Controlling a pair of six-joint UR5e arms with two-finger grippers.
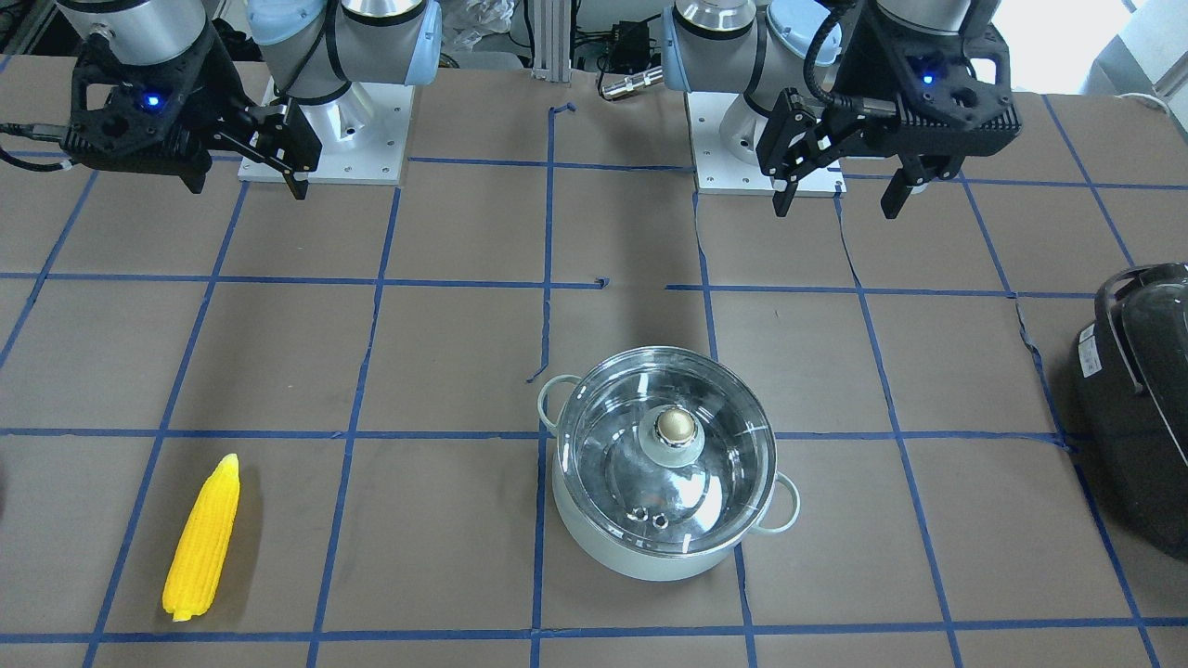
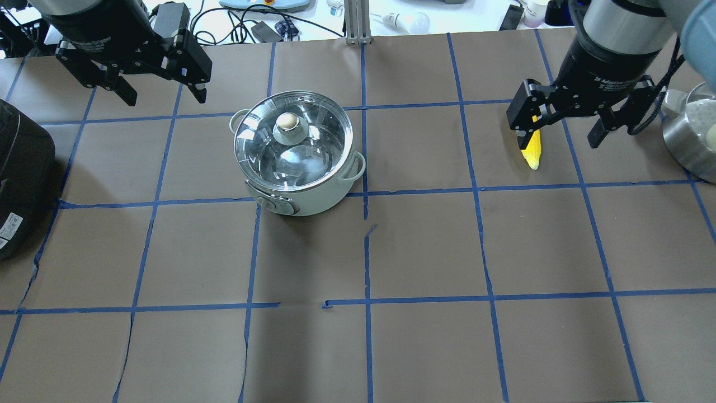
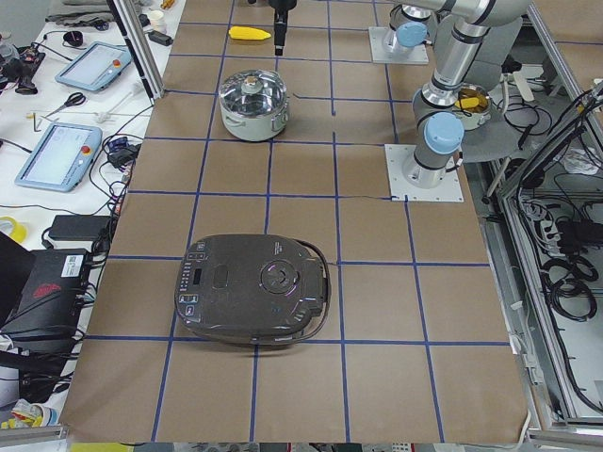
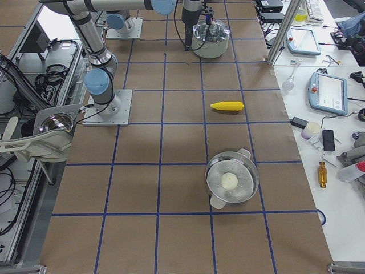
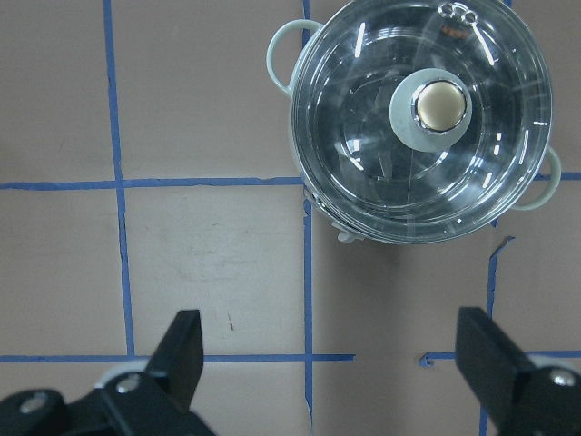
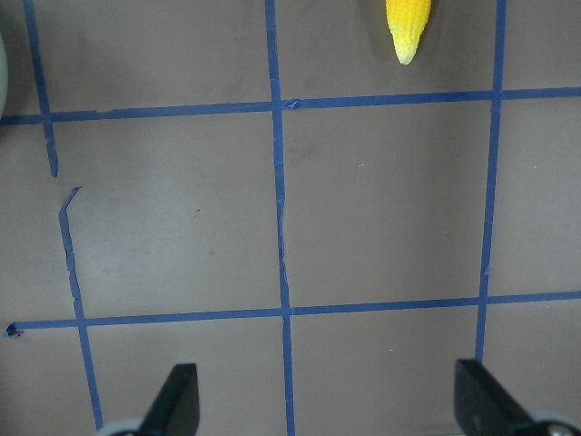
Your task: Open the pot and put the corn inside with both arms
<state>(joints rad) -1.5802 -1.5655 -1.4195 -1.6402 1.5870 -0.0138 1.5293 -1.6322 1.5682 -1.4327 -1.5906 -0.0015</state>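
Two grippers hang wide-jawed and empty; left gripper (image 1: 840,199) robot-side of the pot (image 1: 640,561); right gripper (image 1: 246,181) well apart from it; lid (image 1: 668,455) on pot; corn (image 1: 202,538) lies flat, well apart, right-arm side.

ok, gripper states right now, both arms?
Left gripper: open, holding nothing.
Right gripper: open, holding nothing.

Front, overhead views opposed, sharing pot (image 1: 635,558)

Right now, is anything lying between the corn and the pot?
Nothing: the front-facing view shows only brown table cover with blue tape lines between the corn and the pot.
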